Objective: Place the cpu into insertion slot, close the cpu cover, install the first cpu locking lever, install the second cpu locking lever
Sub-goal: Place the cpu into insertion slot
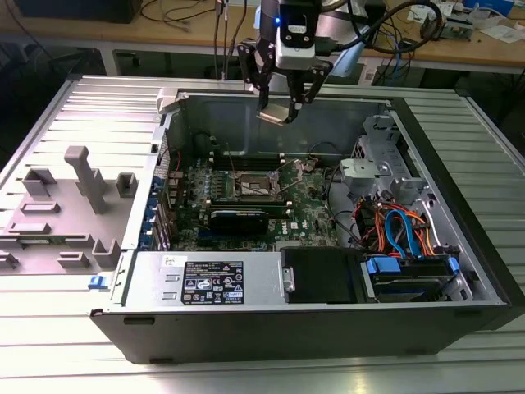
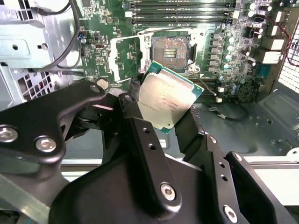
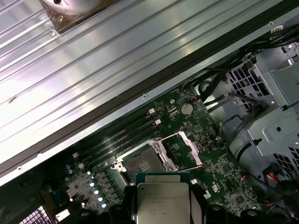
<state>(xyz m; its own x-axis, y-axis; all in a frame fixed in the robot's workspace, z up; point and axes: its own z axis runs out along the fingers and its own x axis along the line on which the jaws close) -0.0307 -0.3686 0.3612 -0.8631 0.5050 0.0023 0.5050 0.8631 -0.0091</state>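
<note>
My gripper [image 1: 283, 103] hangs high over the back of the open computer case, shut on the cpu [image 1: 274, 116]. The cpu [image 2: 167, 99] is a flat square chip with a dull silver top and a green edge, pinched between the black fingers [image 2: 135, 109], and it also appears as cpu [image 3: 163, 203]. Below it on the green motherboard lies the insertion slot [image 1: 250, 185], its dark centre uncovered [image 2: 170, 49] [image 3: 142, 163]. Beside the slot the cpu cover [image 3: 190, 148] stands swung open, a thin silvery frame [image 2: 114, 56].
The case's metal rim [image 3: 140, 70] runs close behind the slot. A long black card [image 1: 238, 218] lies in front of the slot and memory slots [image 2: 182, 7] lie beside it. A labelled power supply [image 1: 213, 283] fills the case front. Blue and orange cables [image 1: 402, 230] crowd the exterior view's right. A grey fixture [image 1: 78, 176] stands outside on the left.
</note>
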